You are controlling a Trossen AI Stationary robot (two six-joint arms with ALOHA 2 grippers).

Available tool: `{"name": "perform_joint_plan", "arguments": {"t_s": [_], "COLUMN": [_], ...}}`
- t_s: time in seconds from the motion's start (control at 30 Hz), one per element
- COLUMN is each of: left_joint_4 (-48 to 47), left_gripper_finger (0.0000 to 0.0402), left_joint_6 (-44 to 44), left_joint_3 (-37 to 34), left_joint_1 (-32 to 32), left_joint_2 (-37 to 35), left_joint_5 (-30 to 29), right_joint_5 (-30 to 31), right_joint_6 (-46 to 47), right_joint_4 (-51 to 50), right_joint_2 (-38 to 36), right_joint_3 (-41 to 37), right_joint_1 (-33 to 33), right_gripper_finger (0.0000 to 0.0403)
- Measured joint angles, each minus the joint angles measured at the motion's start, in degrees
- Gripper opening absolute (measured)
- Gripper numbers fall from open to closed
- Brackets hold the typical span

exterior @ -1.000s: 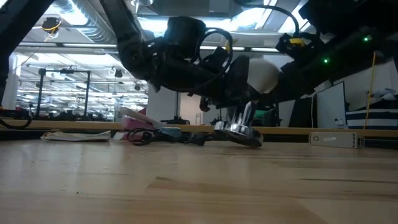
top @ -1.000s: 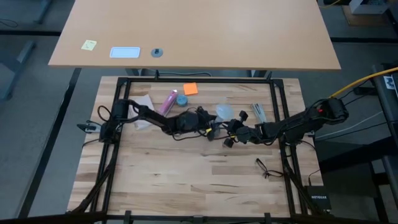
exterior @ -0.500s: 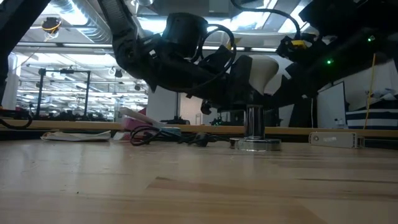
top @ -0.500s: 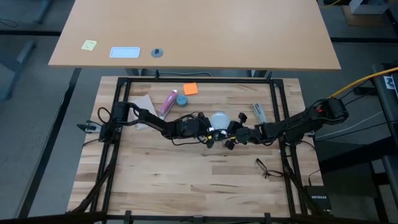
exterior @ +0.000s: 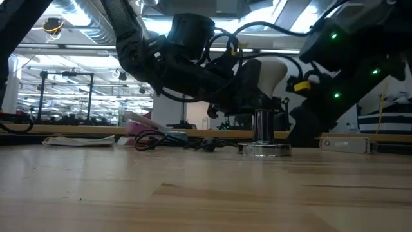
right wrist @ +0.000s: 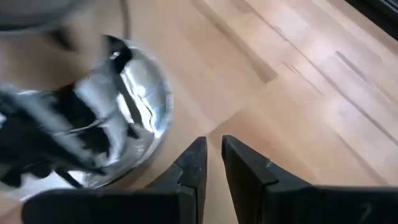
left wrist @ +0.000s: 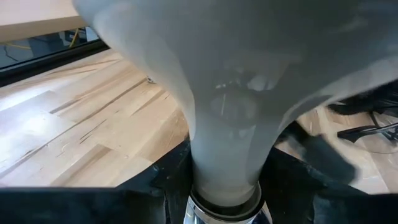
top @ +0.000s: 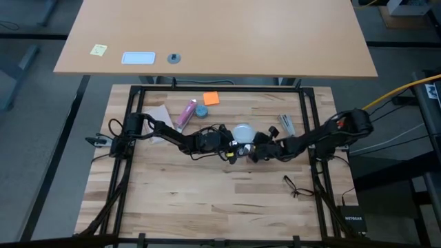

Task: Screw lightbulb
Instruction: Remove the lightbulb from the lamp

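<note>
**Ana:** Since a second ago the lamp base (exterior: 264,149) has gone from tilted to flat on the counter (top: 207,200), its socket post upright. The right arm has also shifted, drawing in closer beside the base.

**Ben:** And the lightbulb (top: 242,132)?

**Ana:** It sits neck-down over the post, right at the middle of the counter. From the left wrist, the lightbulb's frosted neck runs down into the metal collar of the socket. The left pincer (top: 233,145) is clamped on the lightbulb, fingers either side of the neck.

**Ben:** The right pincer (right wrist: 211,168)?

**Ana:** Low, just beside the silver disc of the base, holding nothing. Its fingers stand close together with only a narrow gap.

**Ben:** What could go wrong?

**Ana:** My guess is the base turns along with the lightbulb, since nothing pins it. Then the thread never bites. If the lightbulb leans while it is turned, it could cross-thread or tip the base over. The black cord (exterior: 170,143) lies near the left arm and could snag.
</note>
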Motion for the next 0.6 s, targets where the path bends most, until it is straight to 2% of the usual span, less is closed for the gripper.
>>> {"name": "perform_joint_plan", "arguments": {"t_s": [0.13,0.23,0.37,0.6], "left_joint_4": [0.0,0.0,-0.1,-0.4], "left_gripper_finger": [0.0154,0.0146,0.0147,0.0151], "left_joint_6": [0.0,0.0,0.1,0.2], "left_joint_3": [0.0,0.0,0.0,-0.1], "left_joint_1": [0.0,0.0,0.4,0.7], "left_joint_2": [0.0,0.0,0.0,-0.1], "left_joint_5": [-0.2,-0.2,-0.2,0.1], "right_joint_5": [-0.5,-4.5,-7.5,-7.0], "right_joint_6": [-1.5,-3.8,-5.0,-2.6], "right_joint_4": [1.6,6.3,12.0,12.9], "right_joint_2": [1.4,3.0,5.9,7.1], "right_joint_3": [0.0,0.0,0.0,0.0], "right_joint_1": [-3.1,-3.9,-3.1,0.5], "right_gripper_finger": [0.006,0.006,0.006,0.006]}}
